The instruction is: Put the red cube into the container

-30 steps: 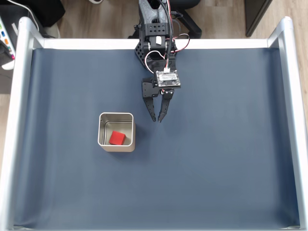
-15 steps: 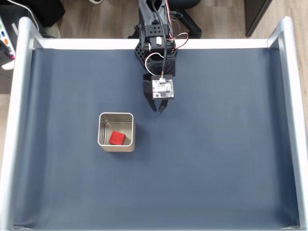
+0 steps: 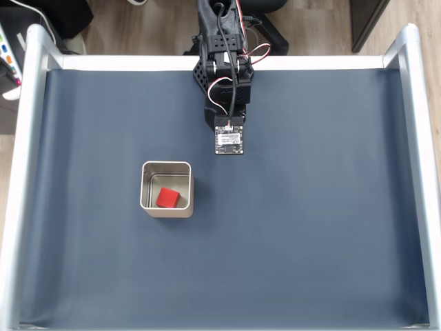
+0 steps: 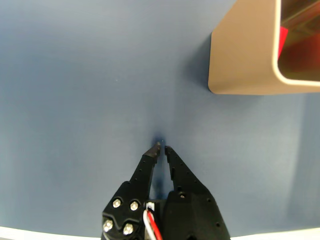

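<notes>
The red cube (image 3: 167, 198) lies inside the container (image 3: 166, 210), on the tin's floor, toward the lower middle of the opening as the fixed view shows it. It touches nothing but the tin. In the wrist view a sliver of the red cube (image 4: 283, 37) shows past the container (image 4: 240, 55) wall at the upper right.

Task status, judged from this layout: placement is complete. No step involving the cube is left; the only thing that may remain is for the arm to reach its rest pose.

The gripper (image 4: 162, 148) holds nothing. Its two fingers are drawn together, the tips nearly touching with only a thin slit between them, above bare blue mat (image 4: 80, 90) and well apart from the tin.

View differences: the fixed view shows the full tin opening, the cube's position within it, the arm (image 3: 224, 62) folded near the far edge of the table, and the metal frame (image 3: 31, 89) around the mat. It hides the fingers beneath the wrist board. The wrist view supplies the finger state and the tin's outer wall.
</notes>
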`<state>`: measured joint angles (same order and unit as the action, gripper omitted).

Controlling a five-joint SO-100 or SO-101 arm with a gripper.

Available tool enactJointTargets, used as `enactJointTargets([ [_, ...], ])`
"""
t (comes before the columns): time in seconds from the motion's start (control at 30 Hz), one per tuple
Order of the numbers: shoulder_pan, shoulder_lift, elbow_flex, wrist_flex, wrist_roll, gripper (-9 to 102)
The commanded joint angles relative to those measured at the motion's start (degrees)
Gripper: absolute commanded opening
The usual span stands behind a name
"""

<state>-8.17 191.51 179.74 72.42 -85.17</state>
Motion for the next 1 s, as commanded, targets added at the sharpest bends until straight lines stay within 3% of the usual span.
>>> enactJointTargets([
  [0.0,0.79,0.62,-0.44,1.32,0.7,0],
  [0.97,2.29,0.7,-0.44,1.85,-2.9,1],
])
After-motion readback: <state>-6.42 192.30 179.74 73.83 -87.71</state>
